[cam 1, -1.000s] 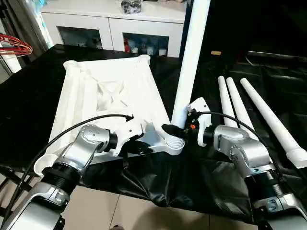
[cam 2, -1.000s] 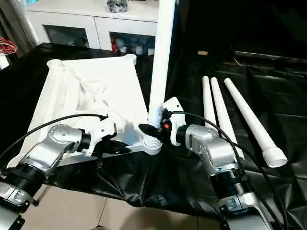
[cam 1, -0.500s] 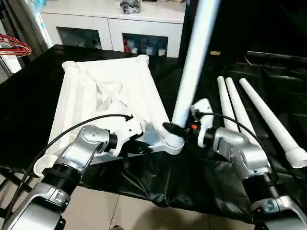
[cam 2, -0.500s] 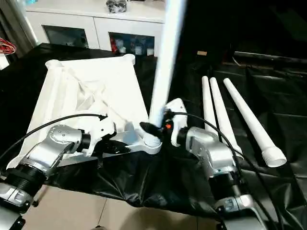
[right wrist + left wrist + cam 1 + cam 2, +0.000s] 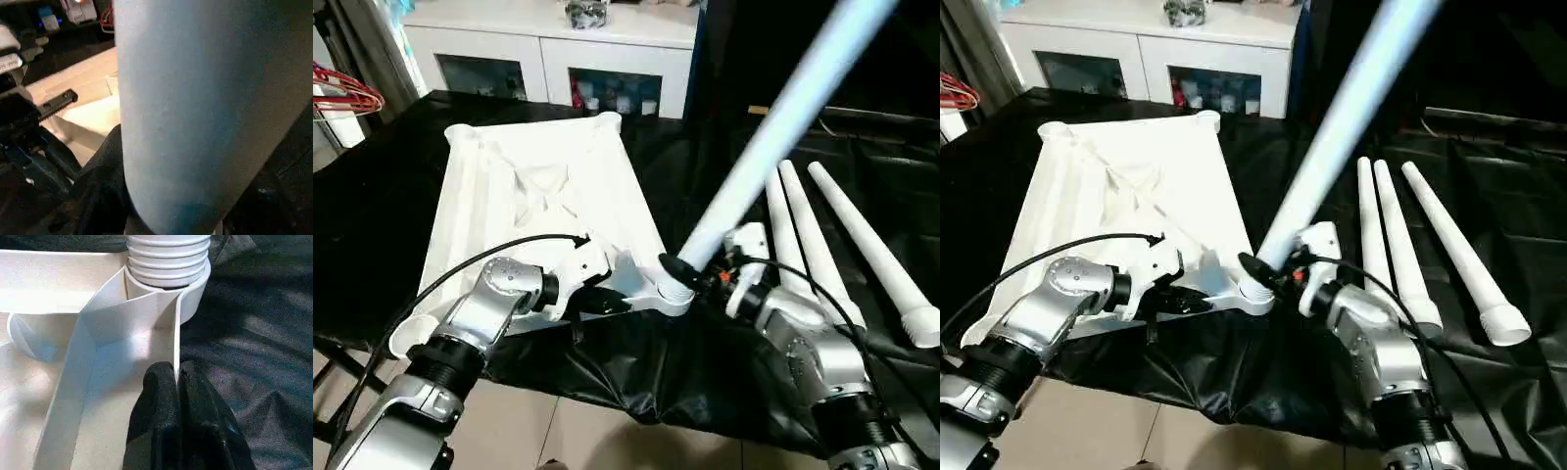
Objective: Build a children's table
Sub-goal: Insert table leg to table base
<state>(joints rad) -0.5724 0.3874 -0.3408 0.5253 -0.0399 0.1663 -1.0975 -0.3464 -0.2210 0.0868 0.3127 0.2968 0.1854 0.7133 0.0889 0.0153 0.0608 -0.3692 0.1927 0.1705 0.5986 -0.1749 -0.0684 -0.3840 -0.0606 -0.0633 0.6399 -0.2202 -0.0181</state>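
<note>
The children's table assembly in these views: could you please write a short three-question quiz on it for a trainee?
1. True or false: the leg in the right pincer stands upright in the corner socket.
2. What is the left pincer shut on?
A. a loose leg
B. an edge wall of the tabletop
C. the black cloth
3. How many spare legs lie on the cloth on the robot's right?

Key
1. False: it leans steeply toward the robot's right, its ribbed end at the socket.
2. B
3. Three
</note>
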